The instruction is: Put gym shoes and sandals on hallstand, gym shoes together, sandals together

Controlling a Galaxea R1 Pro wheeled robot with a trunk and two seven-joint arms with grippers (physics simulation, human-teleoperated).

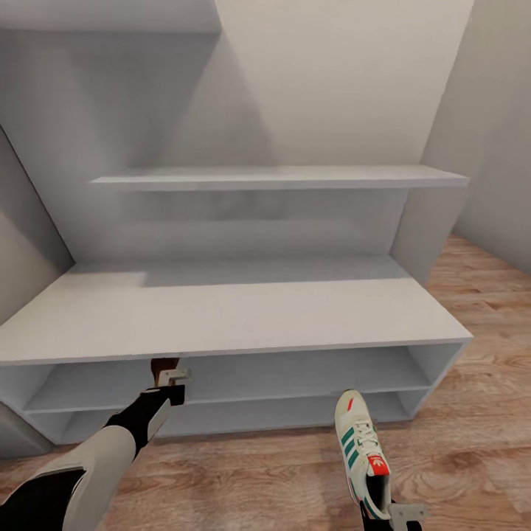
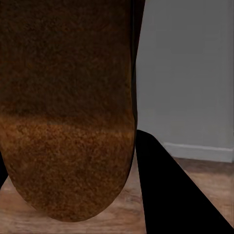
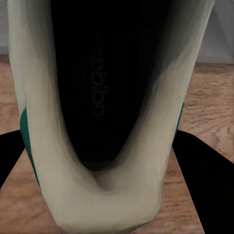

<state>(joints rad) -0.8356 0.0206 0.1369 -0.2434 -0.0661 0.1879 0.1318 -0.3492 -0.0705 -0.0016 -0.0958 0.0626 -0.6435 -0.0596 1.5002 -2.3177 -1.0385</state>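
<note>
Gym shoe: a white sneaker with green side stripes and a red tongue mark, held above the corridor floor at the near right, toe pointing toward the hallstand and heel nearest the robot. The right gripper holds it at the heel. In the right wrist view the shoe's pale heel rim and dark opening lie between the two black fingers, one on either side of the heel, closed against it.

Sandal: a brown piece seen just beyond the left gripper, at the front edge of the hallstand's bench top, over the mouth of the upper open shelf. In the left wrist view its brown sole lies flat beside one black finger, touching it; the other finger shows as a dark sliver at the opposite edge, so the sandal is clamped between them.

Hallstand: white, with a bare bench top, two low open shelves beneath and a floating shelf on the back panel.
</note>
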